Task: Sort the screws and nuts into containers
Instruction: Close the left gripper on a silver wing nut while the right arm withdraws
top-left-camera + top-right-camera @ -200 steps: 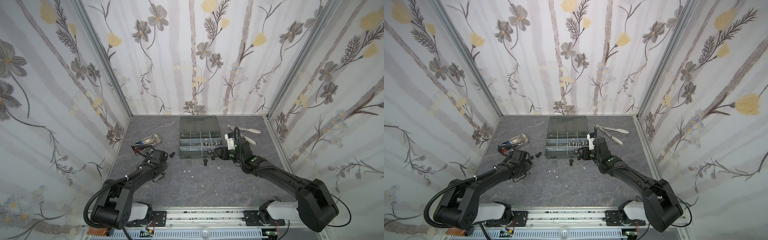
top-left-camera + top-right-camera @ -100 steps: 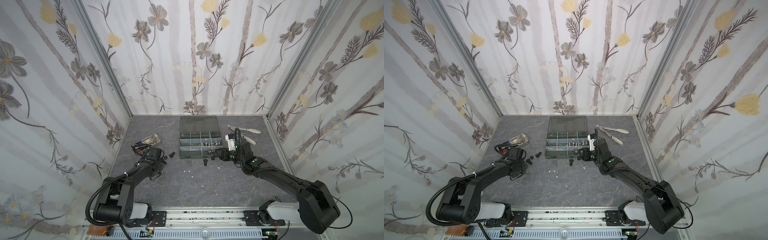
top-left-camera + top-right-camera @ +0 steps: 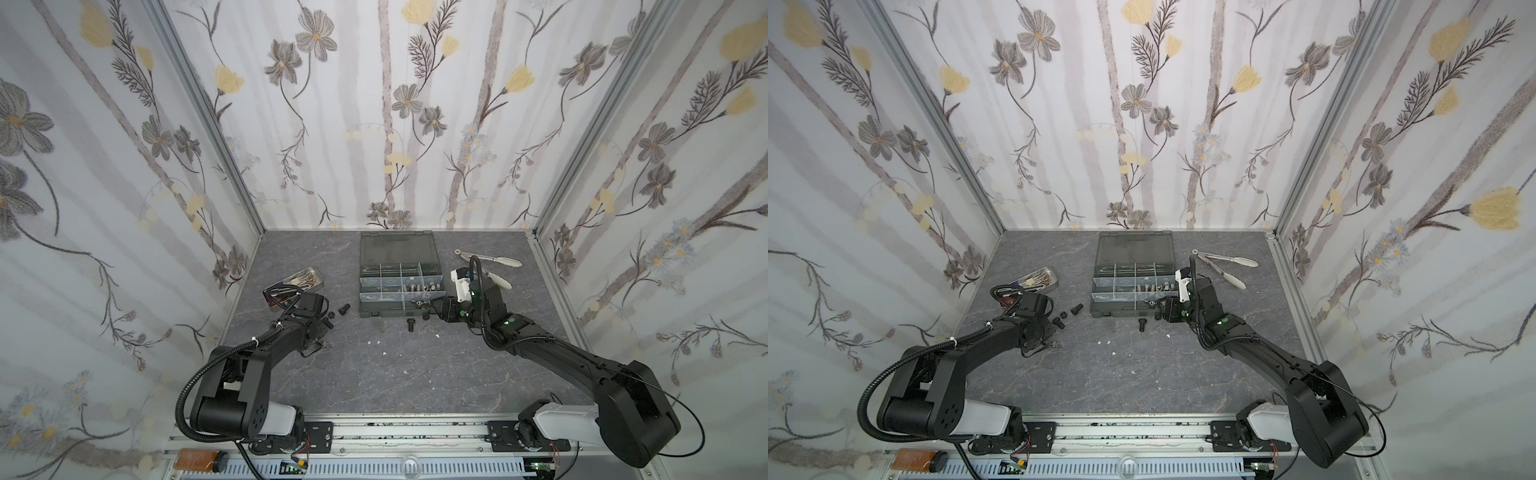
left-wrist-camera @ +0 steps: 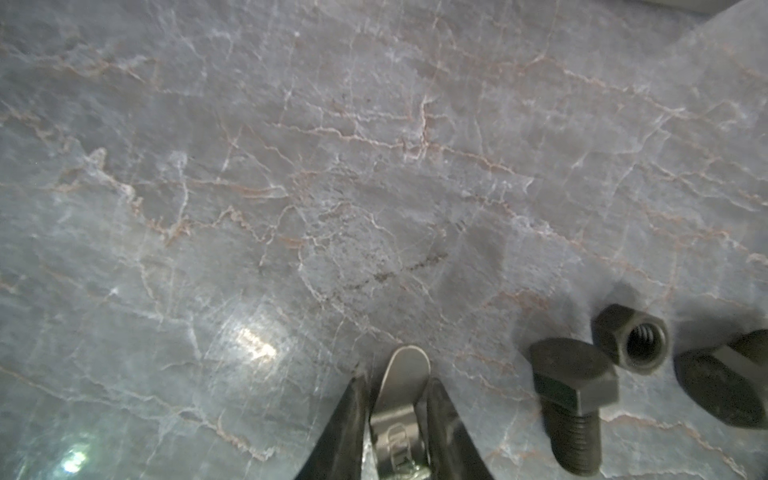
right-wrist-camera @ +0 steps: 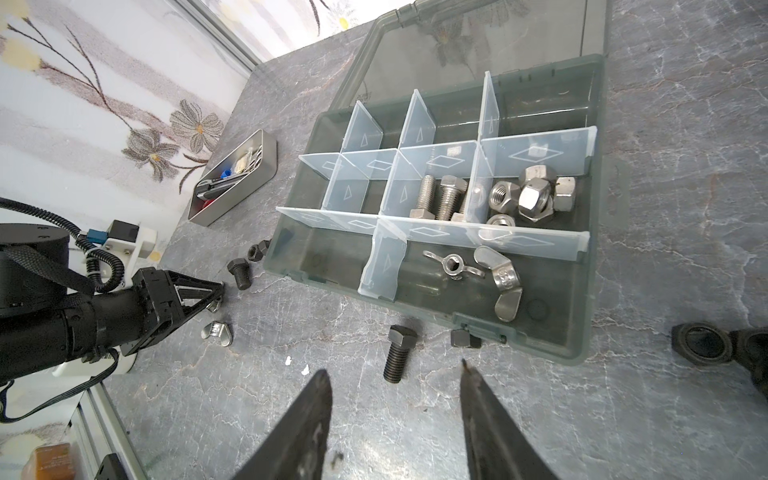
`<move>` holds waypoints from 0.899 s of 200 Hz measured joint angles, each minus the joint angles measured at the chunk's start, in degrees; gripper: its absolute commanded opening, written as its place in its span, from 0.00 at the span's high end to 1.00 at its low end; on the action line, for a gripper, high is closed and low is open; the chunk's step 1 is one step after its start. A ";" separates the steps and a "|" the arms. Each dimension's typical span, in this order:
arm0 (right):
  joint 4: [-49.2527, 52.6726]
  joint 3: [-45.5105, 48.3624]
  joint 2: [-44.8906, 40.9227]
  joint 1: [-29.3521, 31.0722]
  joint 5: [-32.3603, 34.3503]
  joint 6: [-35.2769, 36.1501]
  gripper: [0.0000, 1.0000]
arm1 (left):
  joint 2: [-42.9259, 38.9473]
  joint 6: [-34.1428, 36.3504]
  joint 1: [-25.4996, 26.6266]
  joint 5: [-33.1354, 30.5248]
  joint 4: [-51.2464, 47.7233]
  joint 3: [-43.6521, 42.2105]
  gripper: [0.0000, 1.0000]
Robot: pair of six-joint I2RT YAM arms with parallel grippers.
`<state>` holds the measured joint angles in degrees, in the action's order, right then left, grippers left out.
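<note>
Grey marbled tabletop (image 3: 374, 374) is stretching under both my arms, with flowered walls standing around it. I am pinching a silver wing nut (image 4: 405, 370) in my left gripper (image 5: 217, 295). Its two dark fingers (image 4: 351, 415) are pressing in on either side, set narrow, and one wing is sticking out past the tips, low over the table. A loose wing nut (image 5: 218, 332) is lying just beside those tips. Near them a black screw (image 4: 569, 399) and a black nut (image 4: 631, 340) are lying just beside each other, with a second black screw (image 4: 723, 386) next to them.

Further right, the organizer box (image 5: 582, 332) is sitting open with its lid laid back. Silver screws (image 5: 440, 199) are lying in one middle-row compartment, and silver hex nuts (image 5: 532, 195) are piling up in the end compartment beside it. Two wing nuts (image 5: 498, 278) are resting in the front compartment.

I am holding my right gripper (image 5: 395, 374) at the box's front right corner, its jaws standing apart with nothing between them. A lone black screw (image 5: 397, 351) is lying on the table just in front of the box, and a small black nut (image 5: 465, 338) is touching the front wall.

A metal tray (image 5: 257, 174) of tools is sitting by the left wall, and tongs (image 3: 490, 261) are lying behind my right arm.
</note>
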<state>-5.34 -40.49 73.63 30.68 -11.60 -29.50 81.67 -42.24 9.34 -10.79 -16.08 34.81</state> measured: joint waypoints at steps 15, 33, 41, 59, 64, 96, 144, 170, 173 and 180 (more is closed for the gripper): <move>0.00 0.00 0.04 -0.02 0.00 0.00 0.49 | 0.22 0.02 0.22 -0.26 0.33 0.00 0.78; 0.00 0.04 0.09 -0.07 0.00 0.00 0.49 | 0.46 0.04 0.48 -0.55 0.66 0.11 0.83; -0.02 0.09 0.09 -0.07 0.00 0.00 0.49 | 0.50 0.04 0.63 -0.59 0.70 0.20 0.86; -0.04 0.35 0.09 -0.11 0.00 0.00 0.49 | 0.66 0.04 0.76 -0.59 1.22 0.55 0.90; -0.02 0.44 0.09 -0.17 0.00 0.00 0.49 | 0.63 0.04 0.81 -0.59 1.29 0.61 0.90; 0.00 0.59 0.04 -0.46 0.02 0.00 0.49 | -0.31 0.02 1.22 1.22 -0.48 1.44 0.91; 0.24 0.59 -1.38 -0.79 0.04 -0.02 0.48 | -5.22 0.31 4.98 2.43 -6.88 6.69 0.91; 1.05 0.59 -2.78 -1.55 0.07 -0.04 0.48 | -6.75 0.42 10.23 2.86 -9.53 10.95 0.91; 1.22 0.59 -2.95 -1.66 0.07 -0.04 0.48 | -6.73 0.42 10.86 2.89 -9.68 11.45 0.91; 1.46 0.59 -3.43 -1.95 0.00 -0.04 0.48 | -6.49 0.31 12.57 2.91 -10.27 12.81 0.91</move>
<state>-3.88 -39.90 70.19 28.73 -11.60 -29.54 75.18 -41.93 21.91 -7.88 -26.35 47.62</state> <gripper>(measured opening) 0.516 0.134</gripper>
